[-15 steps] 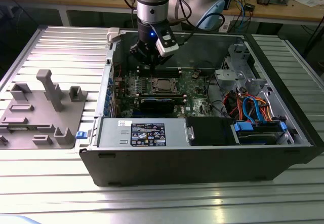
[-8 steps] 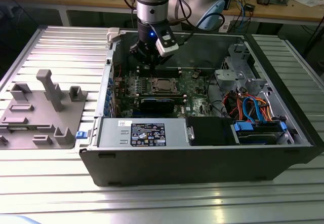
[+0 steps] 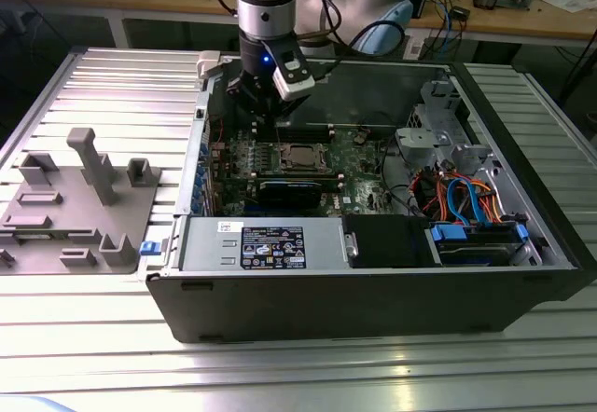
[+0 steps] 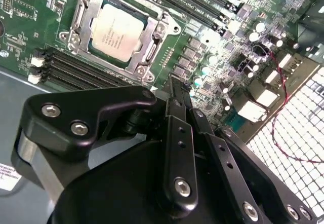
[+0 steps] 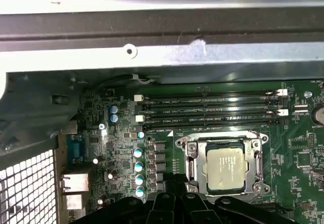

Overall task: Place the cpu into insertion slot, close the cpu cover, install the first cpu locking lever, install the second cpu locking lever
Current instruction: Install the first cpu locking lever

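The cpu [image 3: 300, 157] [image 4: 115, 29] [image 5: 226, 162] lies flat in its socket on the green motherboard [image 4: 20, 1], pale metal top up. The cpu cover [image 4: 152, 51] [image 5: 259, 158], a silver frame, lies down around it, and the chip shows through its window. My gripper [image 3: 264, 112] [image 4: 178, 88] [image 5: 174, 182] hangs above the board beside the socket, toward the case's rear wall. Its black fingers [image 4: 177, 133] are pressed together with nothing between them, and they touch neither the cpu nor the cover.
The open computer case [image 3: 373, 309] stands on a slatted metal table. Memory slots [image 5: 212, 110] run alongside the socket. A power supply [image 3: 261, 244] sits at the front, and a drive cage with blue and orange cables [image 3: 466, 198] is on the exterior view's right. A grey fixture [image 3: 84, 188] stands on its left.
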`<state>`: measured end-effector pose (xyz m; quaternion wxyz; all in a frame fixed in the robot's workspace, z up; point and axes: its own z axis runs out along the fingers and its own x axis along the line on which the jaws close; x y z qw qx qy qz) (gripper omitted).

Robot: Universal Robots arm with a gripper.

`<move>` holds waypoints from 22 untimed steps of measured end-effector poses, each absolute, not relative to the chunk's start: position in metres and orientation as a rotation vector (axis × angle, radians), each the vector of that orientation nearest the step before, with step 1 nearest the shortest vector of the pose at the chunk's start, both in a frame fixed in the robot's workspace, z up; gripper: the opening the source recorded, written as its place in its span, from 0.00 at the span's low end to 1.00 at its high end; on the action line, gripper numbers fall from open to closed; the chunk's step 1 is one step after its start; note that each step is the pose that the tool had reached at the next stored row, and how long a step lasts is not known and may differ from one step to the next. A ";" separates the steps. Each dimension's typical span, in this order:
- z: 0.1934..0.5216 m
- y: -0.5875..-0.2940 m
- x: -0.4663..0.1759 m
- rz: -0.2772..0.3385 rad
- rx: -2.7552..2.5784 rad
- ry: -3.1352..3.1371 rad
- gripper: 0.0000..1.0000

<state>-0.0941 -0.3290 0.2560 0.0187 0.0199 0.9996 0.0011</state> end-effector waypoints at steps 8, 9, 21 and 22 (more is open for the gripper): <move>0.256 -0.318 -0.100 0.001 0.059 3.103 0.11; 0.256 -0.318 -0.101 0.001 0.059 3.102 0.11; 0.257 -0.305 -0.100 -0.018 -0.057 3.099 0.11; 0.257 -0.305 -0.099 -0.018 -0.057 3.099 0.11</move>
